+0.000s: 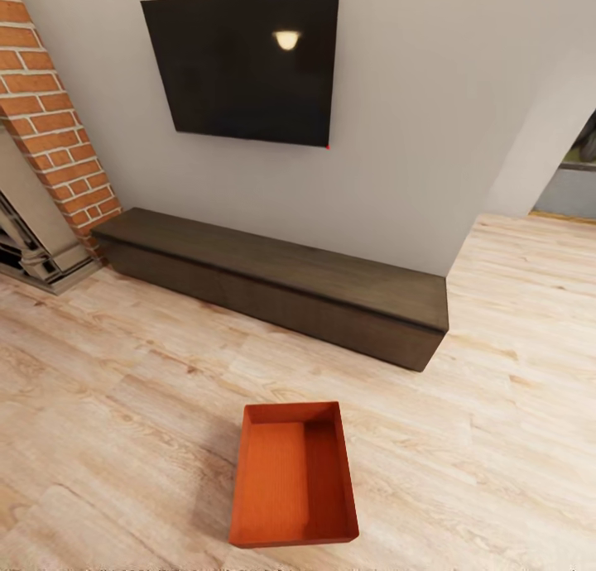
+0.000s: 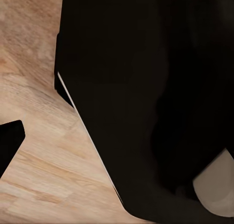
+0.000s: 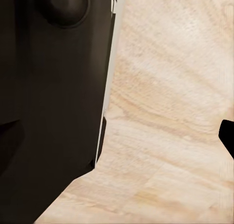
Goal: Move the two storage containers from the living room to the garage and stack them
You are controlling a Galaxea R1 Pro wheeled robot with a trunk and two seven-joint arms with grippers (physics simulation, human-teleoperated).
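One storage container point(image 1: 294, 474) is sitting on the plank floor point(image 1: 124, 405) near the bench point(image 1: 273, 285); finger state of both arms: cannot tell.

An open orange-red storage container point(image 1: 293, 474) sits upright on the light wood floor point(image 1: 124, 405).

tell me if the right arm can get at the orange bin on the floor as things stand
Probably, though not yet shown. The storage container sits alone on the wood floor, open side up, with nothing beside it and the bench well behind. The right arm would need lowering first.
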